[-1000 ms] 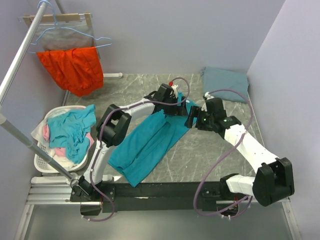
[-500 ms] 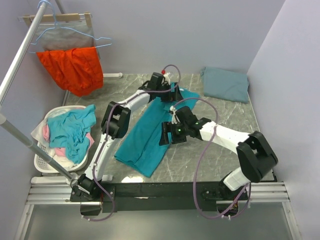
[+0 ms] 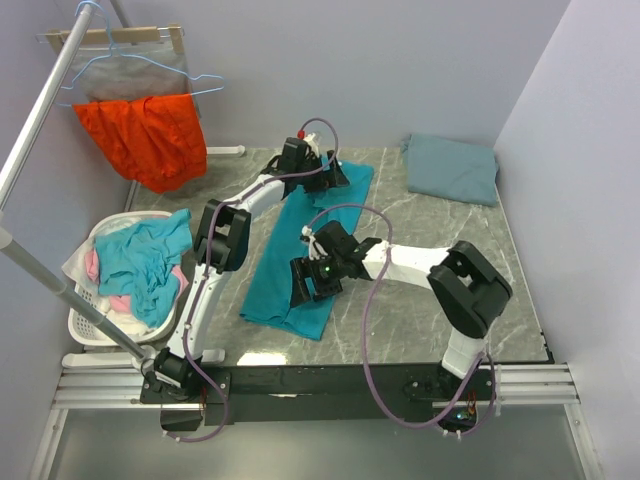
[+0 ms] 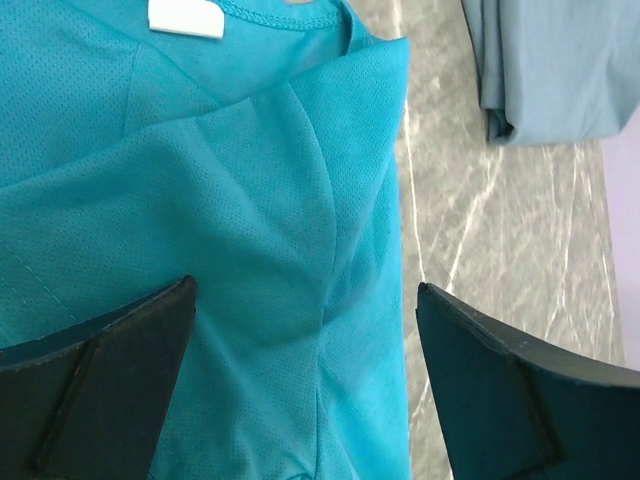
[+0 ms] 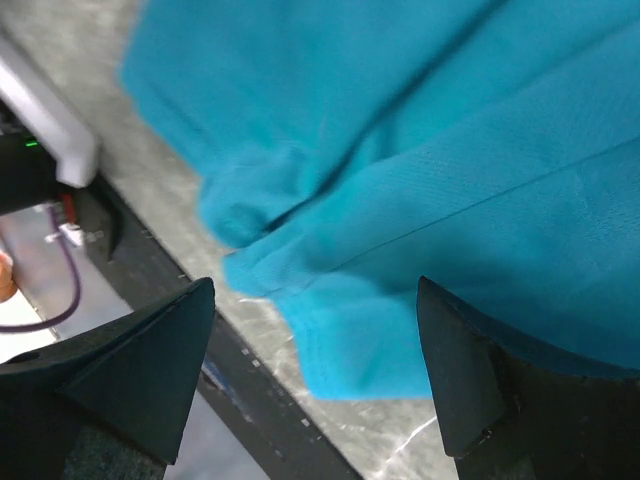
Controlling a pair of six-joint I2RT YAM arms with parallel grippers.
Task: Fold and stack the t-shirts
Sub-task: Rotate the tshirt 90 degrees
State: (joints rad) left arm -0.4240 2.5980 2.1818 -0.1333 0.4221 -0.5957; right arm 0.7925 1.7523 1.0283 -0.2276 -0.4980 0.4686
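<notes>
Your left gripper (image 4: 305, 290) hangs with its jaws wide apart over the collar end of the bright teal mesh-knit t-shirt (image 3: 290, 250), just below the small white neck label (image 4: 187, 17). Your right gripper (image 5: 315, 285) is also spread open, above the near hem. That view is blurred, so whether its tips touch cloth is unclear. The shirt lies as a long, lengthways-folded strip on the grey marble-patterned table (image 3: 440, 215). The folded slate grey-blue t-shirt (image 3: 452, 168) sits well apart at the far right corner. Expect the teal cloth to be light, limp and likely to slide on the stone. Pinch through all layers at the hem corner and the shoulder edge, not mid-panel
</notes>
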